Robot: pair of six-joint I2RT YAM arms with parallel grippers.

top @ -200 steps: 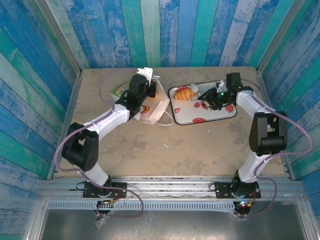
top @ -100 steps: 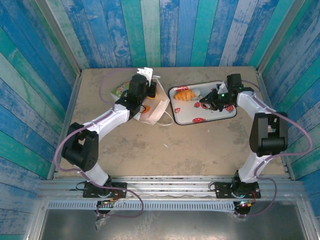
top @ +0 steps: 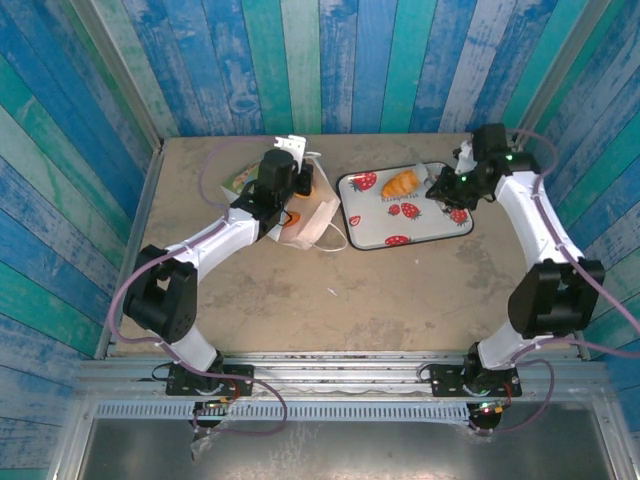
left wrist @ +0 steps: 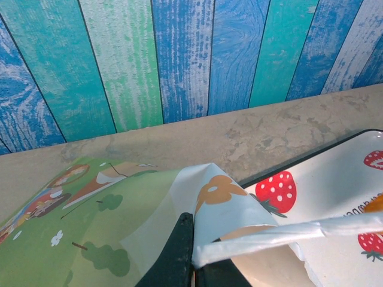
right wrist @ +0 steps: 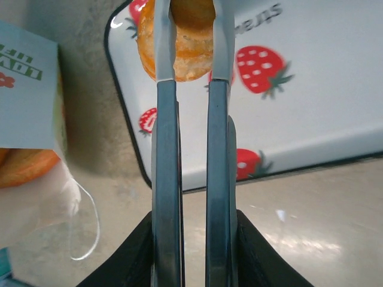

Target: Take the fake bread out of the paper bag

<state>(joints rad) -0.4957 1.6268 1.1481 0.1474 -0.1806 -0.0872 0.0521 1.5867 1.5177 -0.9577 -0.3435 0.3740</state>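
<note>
Tongs (right wrist: 164, 149) pinching bread (right wrist: 190, 51) above strawberry tray (right wrist: 317, 89), bag (right wrist: 27, 72) beside

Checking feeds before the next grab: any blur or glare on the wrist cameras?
Right wrist: tongs sharp, tray strawberries behind them slightly soft, small glare spots on the table. Left wrist: paper bag handle up close is washed-out and soft; wall planks crisp.

how many of each thing

one bread (top: 402, 183) plus one bread (right wrist: 24, 168) makes two breads. one paper bag (top: 315, 215). one tray (top: 440, 228). one pair of tongs (right wrist: 166, 149). two robot arms (top: 215, 240).
</note>
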